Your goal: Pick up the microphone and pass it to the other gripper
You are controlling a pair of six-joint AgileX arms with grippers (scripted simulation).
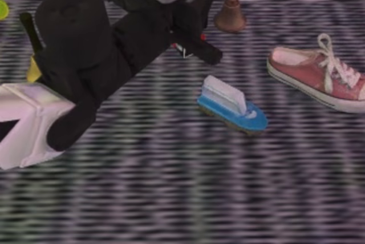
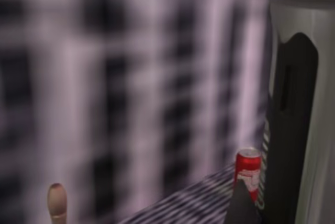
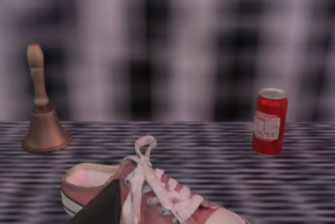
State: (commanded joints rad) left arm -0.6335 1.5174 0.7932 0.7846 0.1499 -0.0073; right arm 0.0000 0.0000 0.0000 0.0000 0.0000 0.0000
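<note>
I cannot make out the microphone in any view. My left arm, bulky and black, reaches from the table's left side toward the far middle. My left gripper [image 1: 206, 51] hangs there, left of the bell, and what it holds is hidden. In the left wrist view my left gripper [image 2: 243, 205] shows only as a dark tip. Beside it stands a tall pale grey thing with a black panel [image 2: 298, 119] that I cannot identify. My right gripper [image 3: 107, 205] is out of the top view. It is off the near side, well away from the red shoe [image 3: 157, 198].
A blue brush [image 1: 231, 107] lies mid-table and a red shoe [image 1: 319, 73] at the right. A bell [image 1: 230, 16] stands at the far middle, a red can [image 3: 269, 122] to its right. A slim black stick [image 1: 29, 30] with a yellow piece pokes out beside the left arm.
</note>
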